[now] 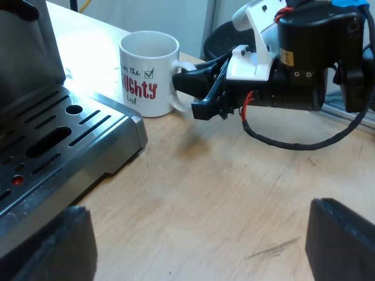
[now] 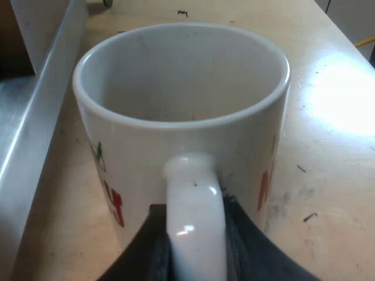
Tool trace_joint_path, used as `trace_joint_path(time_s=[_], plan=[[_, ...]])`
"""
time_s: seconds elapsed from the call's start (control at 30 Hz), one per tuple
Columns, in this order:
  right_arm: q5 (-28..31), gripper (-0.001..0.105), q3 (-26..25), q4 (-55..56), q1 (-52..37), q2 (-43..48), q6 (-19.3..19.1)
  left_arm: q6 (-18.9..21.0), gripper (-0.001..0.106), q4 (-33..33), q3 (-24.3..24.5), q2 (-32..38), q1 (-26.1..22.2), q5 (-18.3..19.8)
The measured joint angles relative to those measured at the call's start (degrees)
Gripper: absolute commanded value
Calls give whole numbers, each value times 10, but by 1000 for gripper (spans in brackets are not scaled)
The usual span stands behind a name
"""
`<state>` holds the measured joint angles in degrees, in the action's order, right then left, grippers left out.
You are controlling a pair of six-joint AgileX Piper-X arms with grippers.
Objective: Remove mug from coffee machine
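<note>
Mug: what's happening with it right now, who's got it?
The right gripper has its jaws closed on the mug by its handle. The mug stands upright and empty on the wooden table, beside the espresso machine's drip tray and off it. The left gripper hangs over the table near the tray, jaws open, holding nothing.

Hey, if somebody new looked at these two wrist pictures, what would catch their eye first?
The white ceramic mug with red lettering stands out first, upright on the pale wooden table beside the espresso machine's slotted metal drip tray, not on it. Next comes the right gripper, its black fingers closed on either side of the mug's handle. The left gripper hangs open above the table, facing the mug.
</note>
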<state>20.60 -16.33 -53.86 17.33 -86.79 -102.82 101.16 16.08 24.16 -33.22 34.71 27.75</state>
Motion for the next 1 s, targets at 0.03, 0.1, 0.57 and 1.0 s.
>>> trace_joint_path(time_s=[0.03, 0.1, 0.57, 1.0], plan=[[0, 0, -2, -1, 0, -4, 0, 0, 79, 0, 0, 0, 0, 0], [0, 0, -5, -4, 0, -10, 0, 0, 79, 0, 0, 0, 0, 0], [-3, 48, -5, -7, 0, -12, -1, 0, 79, 0, 0, 0, 0, 0], [-3, 61, -7, 35, 8, -7, -3, 0, 79, 0, 0, 0, 0, -4]])
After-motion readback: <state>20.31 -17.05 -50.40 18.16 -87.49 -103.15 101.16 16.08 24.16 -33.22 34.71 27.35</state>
